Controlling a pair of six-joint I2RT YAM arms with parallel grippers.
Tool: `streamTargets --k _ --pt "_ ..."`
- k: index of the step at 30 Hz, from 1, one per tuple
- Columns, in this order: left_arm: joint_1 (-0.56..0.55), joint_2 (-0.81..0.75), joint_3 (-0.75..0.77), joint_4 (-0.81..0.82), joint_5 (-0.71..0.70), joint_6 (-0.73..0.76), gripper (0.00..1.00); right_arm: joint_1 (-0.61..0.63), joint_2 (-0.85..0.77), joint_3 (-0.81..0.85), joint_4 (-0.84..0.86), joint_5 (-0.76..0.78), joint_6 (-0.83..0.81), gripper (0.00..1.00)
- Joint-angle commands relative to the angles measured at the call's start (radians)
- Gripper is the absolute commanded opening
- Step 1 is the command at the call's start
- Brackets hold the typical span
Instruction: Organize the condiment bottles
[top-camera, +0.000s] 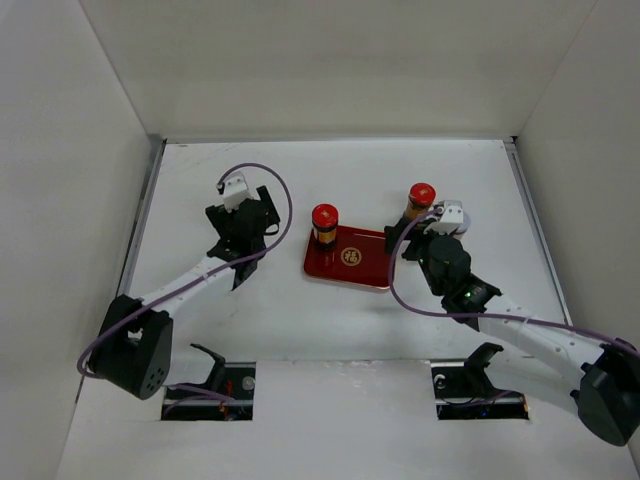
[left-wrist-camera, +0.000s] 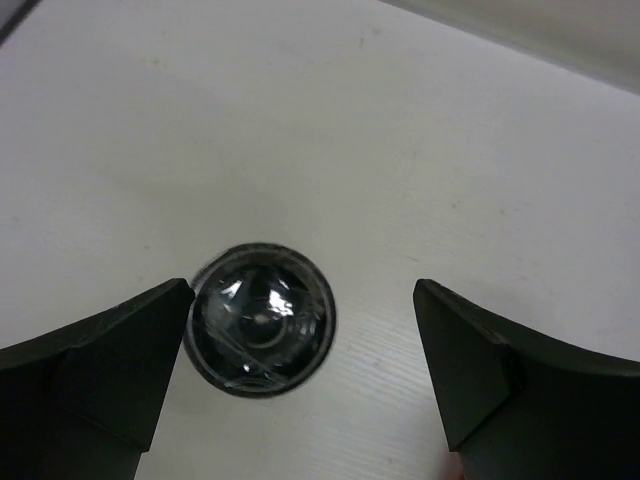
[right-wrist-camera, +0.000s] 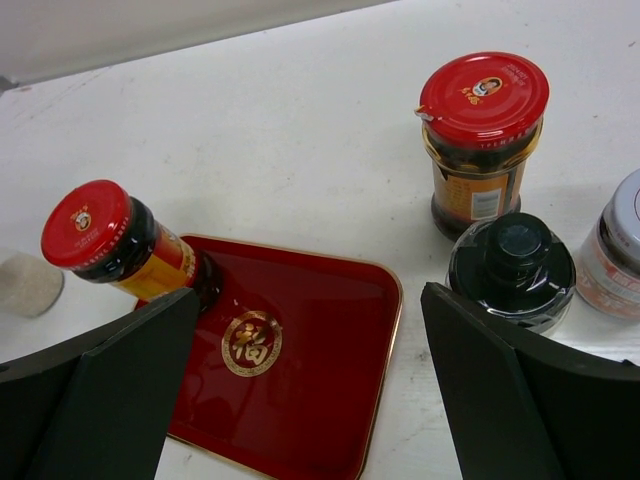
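Gold 福 emblem (right-wrist-camera: 251, 343) on red tray (right-wrist-camera: 325, 300)

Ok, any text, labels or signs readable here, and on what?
"福": gold emblem on the tray.
Cap print, jar at the tray's corner: too small to read.
Cap print and label, red-capped jar off the tray: too small.
Label on the grey-capped jar: blurred.

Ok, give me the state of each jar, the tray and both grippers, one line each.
red-capped jar at tray: upright, capped, on tray's corner.
red-capped jar off tray: upright, capped, on table.
black-capped jar: upright on table.
silver-capped jar: upright, partly out of frame.
shiny-topped jar: upright, not gripped.
red tray: flat on table.
left gripper: open.
right gripper: open, empty.
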Motion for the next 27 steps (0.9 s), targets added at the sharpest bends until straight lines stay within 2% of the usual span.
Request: streamTargets --k 1,4,9,20,27 --pt "0.015 0.018 -0.011 0.029 -0.022 -0.028 0.95 0.001 0.004 0.033 0.034 -0.016 0.001 1.00" --pt "0.035 0.043 -0.011 0.050 -0.025 -0.030 0.94 0.003 0.007 0.035 0.037 -0.008 0.000 1.00" --pt "0.043 0.060 0.005 0.053 -0.029 -0.042 0.86 0.004 0.001 0.032 0.038 -0.002 -0.002 1.00" --pt "0.017 -0.075 -0.121 0.124 -0.100 -0.076 0.90 0.004 0.010 0.037 0.041 -0.001 -0.002 1.00" --pt "0.024 -0.072 -0.143 0.150 -0.120 -0.083 0.90 0.007 0.002 0.030 0.043 -0.011 0.004 1.00"
